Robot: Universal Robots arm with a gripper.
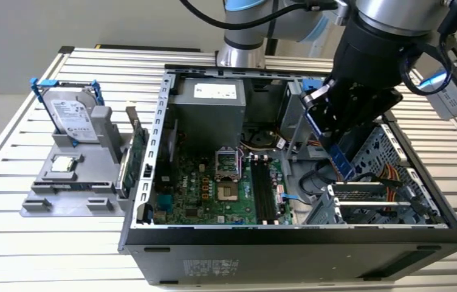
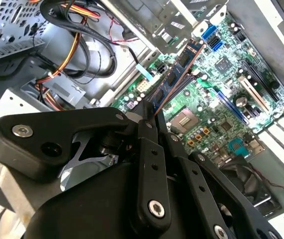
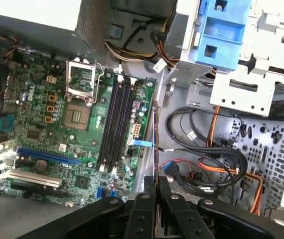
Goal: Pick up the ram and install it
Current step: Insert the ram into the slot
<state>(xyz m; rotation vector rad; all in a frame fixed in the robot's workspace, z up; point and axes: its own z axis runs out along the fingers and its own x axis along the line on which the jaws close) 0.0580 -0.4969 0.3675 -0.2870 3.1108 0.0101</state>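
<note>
The ram (image 2: 174, 79) is being pinched edge-on in the gripper (image 3: 155, 191), hanging inside the open computer case (image 1: 293, 234) just beside the motherboard's memory slots (image 3: 114, 127). The carrying step looks nearly over; seating it is calling for lining the stick up squarely over a slot.

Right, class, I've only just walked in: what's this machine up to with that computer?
The robot arm's gripper is shut on the ram, a thin stick seen edge-on, and holds it above the open computer case. The memory slots on the motherboard look empty, so the ram is not in yet. A hard drive stands on a grey holder outside.
</note>
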